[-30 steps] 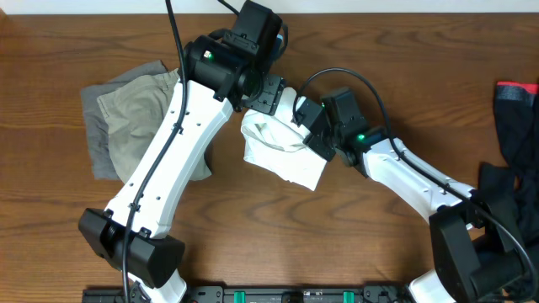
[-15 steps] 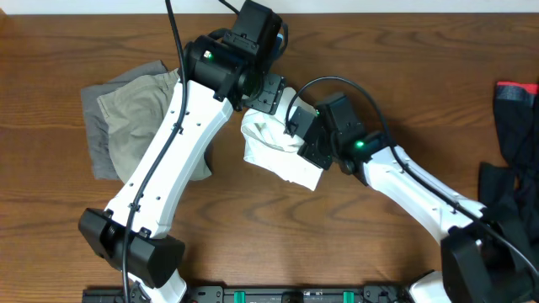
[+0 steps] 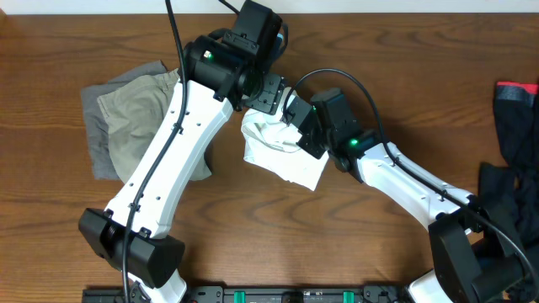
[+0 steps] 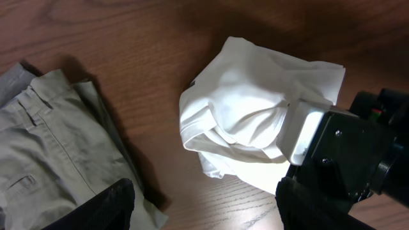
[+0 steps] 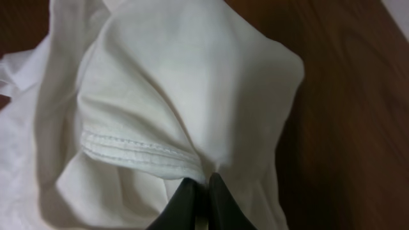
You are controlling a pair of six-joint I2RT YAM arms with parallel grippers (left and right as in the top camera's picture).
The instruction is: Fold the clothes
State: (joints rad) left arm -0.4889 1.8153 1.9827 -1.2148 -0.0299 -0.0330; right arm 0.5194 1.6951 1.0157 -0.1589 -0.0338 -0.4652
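Observation:
The clothes lie in three heaps. A crumpled white T-shirt (image 3: 282, 160) sits mid-table, and khaki trousers (image 3: 135, 118) lie on a grey piece (image 3: 93, 105) at the left. My right gripper (image 3: 296, 135) is shut on a fold of the white T-shirt (image 5: 172, 83), pinching the fabric just below a stitched hem (image 5: 134, 150) at its tips (image 5: 199, 185). My left gripper (image 4: 208, 204) hangs open above bare wood between the khaki trousers (image 4: 45, 147) and the white T-shirt (image 4: 249, 121), holding nothing. No logo or lettering shows on the shirt.
Dark garments (image 3: 514, 160) with a red patch (image 3: 515, 87) are piled at the table's right edge. The right arm's black wrist (image 4: 351, 153) sits close beside the left gripper's right finger. The table's far edge (image 3: 379, 10) runs just behind the left arm.
My right gripper has slid left and up onto the white T-shirt and has closed on a fold of it. The left arm has stayed put, open.

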